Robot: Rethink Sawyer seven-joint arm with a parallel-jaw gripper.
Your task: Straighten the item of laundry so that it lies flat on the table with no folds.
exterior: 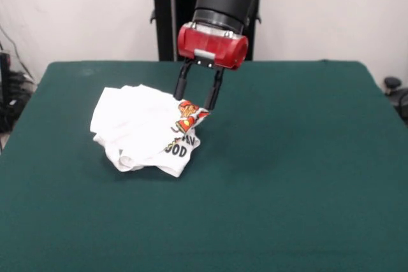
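Observation:
The item of laundry (137, 125) is a white garment lying crumpled and folded over itself on the left-centre of the dark green table (293, 176). Its red, orange and yellow print (188, 114) and black lettering show on its right edge. My gripper (193, 101) hangs from the red and black arm directly over that printed edge. It is open, with its two black fingers (180, 84) spread apart. One tip is at the white cloth's top edge and the other is above the print's right corner.
The robot's black pedestal (167, 11) stands behind the table's far edge. Cables and dark equipment (9, 87) sit off the table's left side, and a dark object (394, 86) sits off its right side.

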